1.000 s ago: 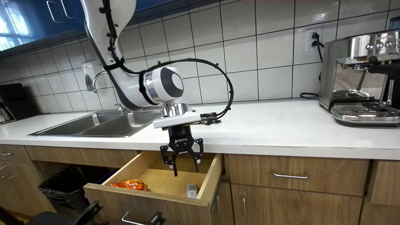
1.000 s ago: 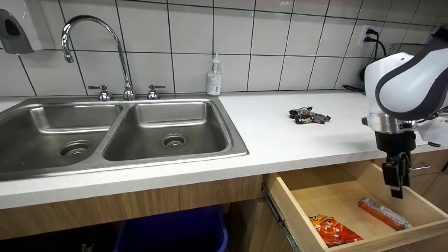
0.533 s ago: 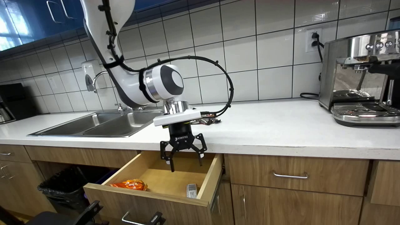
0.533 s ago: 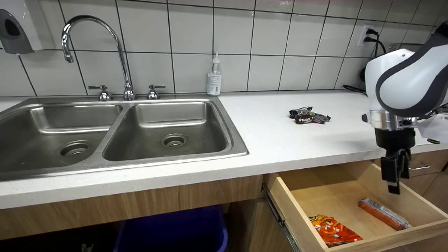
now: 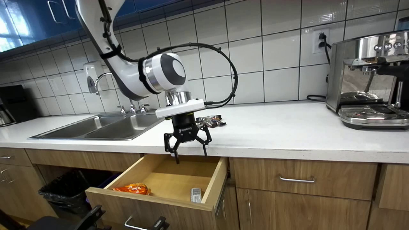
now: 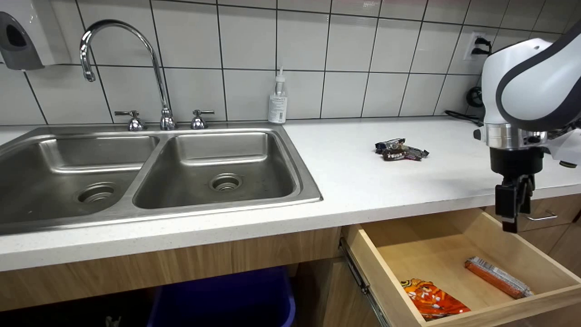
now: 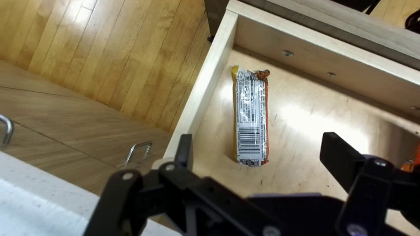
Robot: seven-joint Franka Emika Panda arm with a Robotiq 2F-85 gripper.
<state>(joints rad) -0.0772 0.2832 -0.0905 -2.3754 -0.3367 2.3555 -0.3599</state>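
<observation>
My gripper [image 5: 191, 158] hangs over the pulled-out wooden drawer [image 6: 499, 313] with its fingers spread wide and nothing between them. In the wrist view a wrapped bar [image 7: 251, 118], with a white label and barcode, lies flat on the drawer bottom near the side wall, below the gripper and apart from it. The same bar [image 6: 499, 278] shows its orange side in an exterior view. An orange crinkled bag [image 6: 433, 299] sits in the drawer's opposite front corner; only a sliver of this bag [image 7: 408, 165] enters the wrist view.
Several dark wrapped pieces [image 6: 399, 150] lie on the white counter [image 5: 287, 134], whose front edge overhangs the drawer's back. A double steel sink [image 6: 308, 181] with a faucet [image 6: 159, 77] is alongside. An espresso machine [image 5: 367, 80] stands on the counter. A black-lined bin [image 5: 64, 188] stands beside the drawer.
The gripper has spread its fingers wider and risen, from inside the drawer's opening to about the counter's edge height. Bar and bag have stayed in place.
</observation>
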